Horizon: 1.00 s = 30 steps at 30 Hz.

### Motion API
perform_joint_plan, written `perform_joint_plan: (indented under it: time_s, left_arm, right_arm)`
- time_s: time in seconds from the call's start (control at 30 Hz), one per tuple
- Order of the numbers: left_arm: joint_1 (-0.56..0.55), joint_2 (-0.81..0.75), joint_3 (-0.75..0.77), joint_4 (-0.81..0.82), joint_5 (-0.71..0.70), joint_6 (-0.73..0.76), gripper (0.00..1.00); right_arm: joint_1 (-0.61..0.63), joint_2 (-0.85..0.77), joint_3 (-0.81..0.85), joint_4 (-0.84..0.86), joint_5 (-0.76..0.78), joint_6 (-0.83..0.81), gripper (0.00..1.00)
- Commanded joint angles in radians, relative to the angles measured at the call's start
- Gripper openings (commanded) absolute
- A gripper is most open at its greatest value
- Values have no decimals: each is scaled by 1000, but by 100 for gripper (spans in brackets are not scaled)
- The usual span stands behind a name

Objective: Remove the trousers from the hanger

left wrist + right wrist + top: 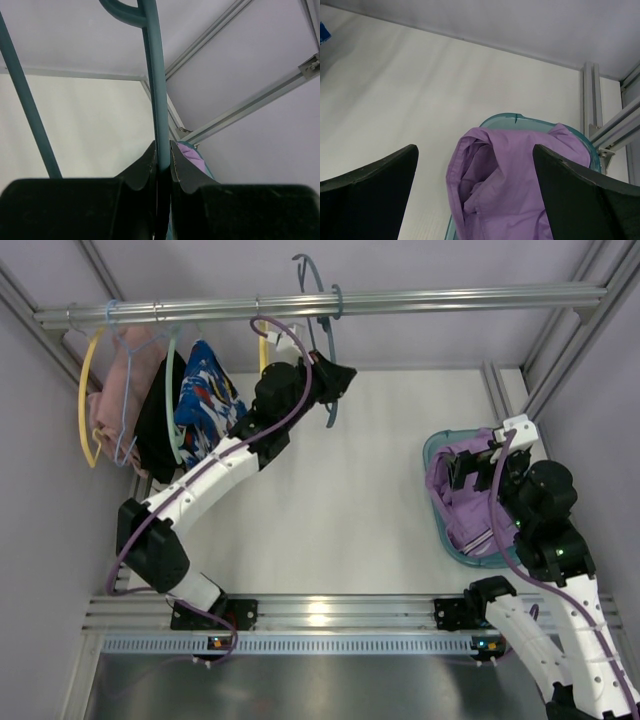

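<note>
The lilac trousers (468,502) lie crumpled in a teal tub (434,448) at the right of the table, one edge draped over its left rim; they also show in the right wrist view (510,180). The bare teal-blue hanger (331,400) hangs from the rail by its hook (318,288). My left gripper (335,378) is shut on the hanger's thin bar (159,100), which runs up between the jaws. My right gripper (478,466) is open and empty, well above the trousers in the tub (520,121).
A metal rail (420,300) crosses the back. At its left hang yellow hangers (88,390), a pink garment (128,370), a black one and a blue-red-white patterned garment (205,400). Aluminium frame posts (560,370) stand right of the tub.
</note>
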State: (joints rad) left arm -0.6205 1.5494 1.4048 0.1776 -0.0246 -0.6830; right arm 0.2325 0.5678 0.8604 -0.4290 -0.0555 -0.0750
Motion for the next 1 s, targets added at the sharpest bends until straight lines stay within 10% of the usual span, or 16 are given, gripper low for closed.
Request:
perform_joint_plan:
  time_s: [0.0,0.67,0.97]
  left_arm:
    - [41,-37,69,13,-35,-125,12]
    - [-16,-267,-38,-50,-70,28,97]
    - [-44,-360,-90,-99,-120,155,98]
  right_arm:
    - [-12,-16,22,7,-15,0,98]
    - [-13,-22,22,4,-27,23,99]
    - [-12,-11,22,24,-26,27,99]
